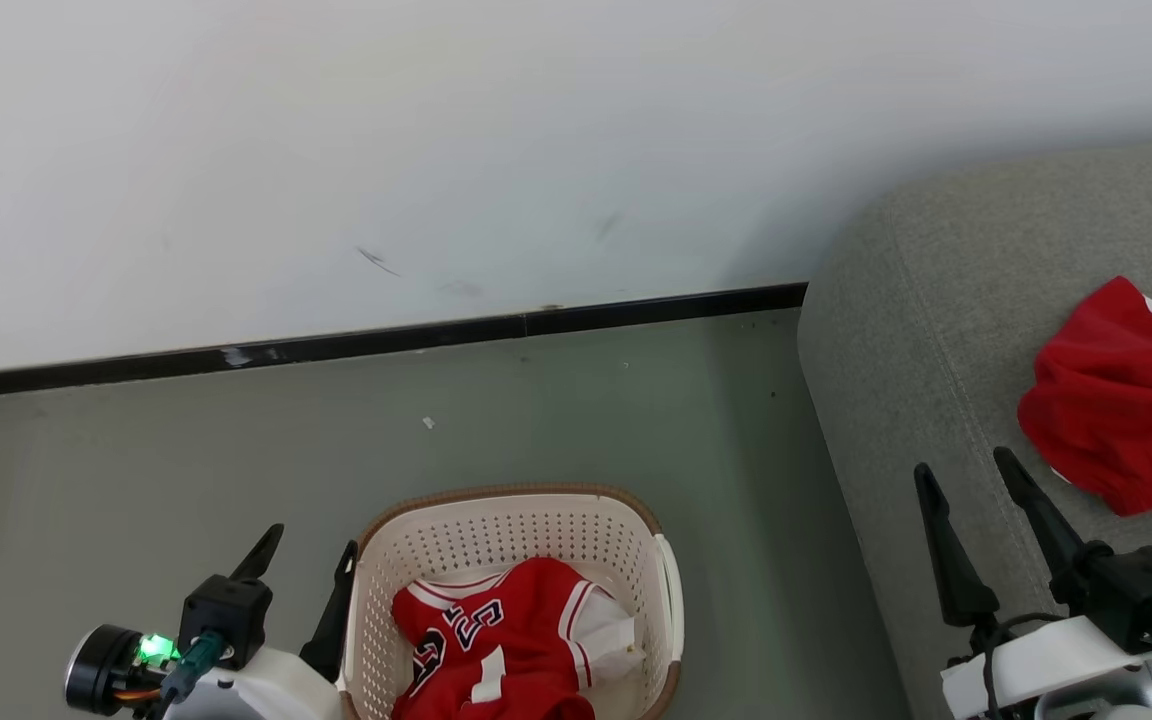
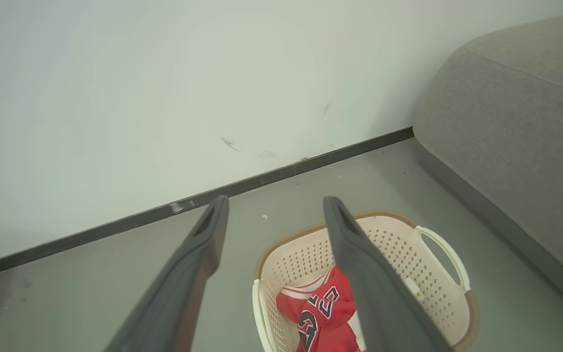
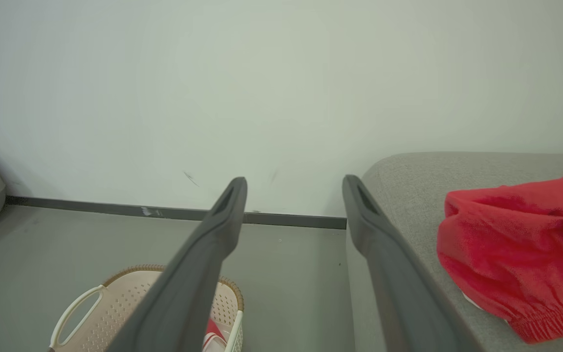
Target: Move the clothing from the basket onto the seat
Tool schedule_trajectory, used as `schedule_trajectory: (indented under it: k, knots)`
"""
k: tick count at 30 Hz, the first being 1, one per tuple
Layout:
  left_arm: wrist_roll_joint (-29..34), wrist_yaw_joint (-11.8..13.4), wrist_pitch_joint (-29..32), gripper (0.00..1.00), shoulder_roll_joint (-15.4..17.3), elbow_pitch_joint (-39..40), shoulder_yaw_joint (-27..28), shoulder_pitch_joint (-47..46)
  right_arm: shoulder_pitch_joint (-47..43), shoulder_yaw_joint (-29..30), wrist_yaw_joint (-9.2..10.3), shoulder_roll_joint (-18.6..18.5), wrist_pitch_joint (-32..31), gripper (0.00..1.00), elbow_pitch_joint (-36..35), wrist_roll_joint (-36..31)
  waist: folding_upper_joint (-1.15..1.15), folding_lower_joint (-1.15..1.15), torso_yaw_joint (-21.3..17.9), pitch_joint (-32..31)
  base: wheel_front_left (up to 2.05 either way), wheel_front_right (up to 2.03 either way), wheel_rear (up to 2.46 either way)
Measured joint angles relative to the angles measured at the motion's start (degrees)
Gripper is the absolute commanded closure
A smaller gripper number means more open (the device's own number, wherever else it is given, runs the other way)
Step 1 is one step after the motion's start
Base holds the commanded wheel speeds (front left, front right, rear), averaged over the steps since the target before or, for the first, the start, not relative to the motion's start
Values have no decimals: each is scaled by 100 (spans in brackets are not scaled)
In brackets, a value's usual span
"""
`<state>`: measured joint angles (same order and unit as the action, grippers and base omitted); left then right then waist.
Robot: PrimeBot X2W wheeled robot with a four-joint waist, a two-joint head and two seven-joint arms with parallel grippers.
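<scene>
A red jersey with black-and-white numerals and white trim lies crumpled in the cream-white perforated basket. The basket stands on the grey floor, near a pale wall edged by a dark skirting board. It has a brown woven-look rim, and one white side handle faces the grey sofa to the robot's right, with a strip of bare floor between the two. A second, plain red garment, with a white patch at its far edge, sits bunched on the sofa cushion. The left tool hangs just beside the basket's left rim, its two dark fingers spread wide and gripping nothing; whether it touches the rim cannot be told. In the left wrist view the jersey shows past its right finger. The right tool is poised over the sofa, near the plain red garment but apart from it, its fingers likewise wide apart and empty. A green light glows at the base of the left tool.
</scene>
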<state>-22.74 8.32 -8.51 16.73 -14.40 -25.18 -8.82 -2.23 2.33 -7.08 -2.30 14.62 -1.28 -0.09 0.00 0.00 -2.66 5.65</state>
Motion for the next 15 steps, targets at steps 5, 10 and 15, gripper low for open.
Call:
schedule_trajectory:
  k: [5, 10, 15]
  knots:
    - [123, -163, 170, 0, -83, -246, -244, -357, 13, 163, 0, 1, 0, 0, -160, 1, 0, 0, -67, 228, 0, 0, 0]
    - [225, -350, 358, 0, -185, -580, -514, -624, 60, 222, 0, 3, 0, 0, -396, 0, 0, 0, -150, 486, 0, 0, 0]
    - [303, -447, 450, 0, -257, -822, -638, -793, 226, 311, 0, 5, 0, 0, -577, -15, 0, 0, -229, 713, 0, 0, 0]
